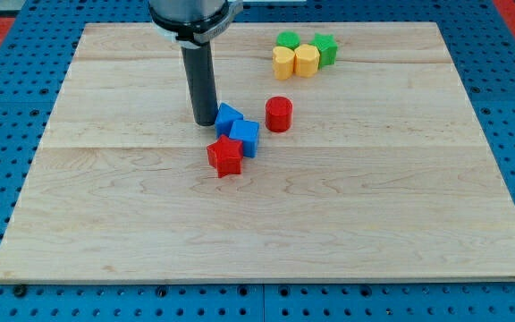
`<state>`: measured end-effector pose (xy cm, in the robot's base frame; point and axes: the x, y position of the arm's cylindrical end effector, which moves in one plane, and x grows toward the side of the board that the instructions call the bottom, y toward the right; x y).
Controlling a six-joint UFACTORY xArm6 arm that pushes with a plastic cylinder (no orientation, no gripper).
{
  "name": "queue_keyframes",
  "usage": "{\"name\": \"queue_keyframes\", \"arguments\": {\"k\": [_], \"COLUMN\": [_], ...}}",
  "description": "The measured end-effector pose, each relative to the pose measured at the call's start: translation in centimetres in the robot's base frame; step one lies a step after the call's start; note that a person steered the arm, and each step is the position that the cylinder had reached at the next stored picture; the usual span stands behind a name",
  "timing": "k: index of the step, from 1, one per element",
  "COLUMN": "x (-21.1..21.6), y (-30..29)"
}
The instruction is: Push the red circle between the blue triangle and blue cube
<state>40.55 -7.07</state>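
Observation:
The red circle [278, 114], a short red cylinder, stands near the board's middle, to the right of the two blue blocks. The blue triangle [228, 117] and the blue cube [245, 137] touch each other, the cube lower right of the triangle. My tip [204, 122] rests on the board just left of the blue triangle, touching or almost touching it. The red circle is apart from both blue blocks by a small gap.
A red star-shaped block [225, 156] touches the blue cube's lower left. At the view's top right two yellow blocks [283, 62] [306, 61] and two green blocks [288, 40] [325, 48] sit clustered. The wooden board [105, 224] lies on a blue pegboard.

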Motion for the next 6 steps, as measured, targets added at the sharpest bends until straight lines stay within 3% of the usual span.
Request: {"name": "queue_keyframes", "arguments": {"k": [1, 2, 3, 4, 6], "x": [3.7, 0.8, -4.7, -5.3, -2.9], "y": [0.5, -4.6, 0.8, 8.8, 12.3]}}
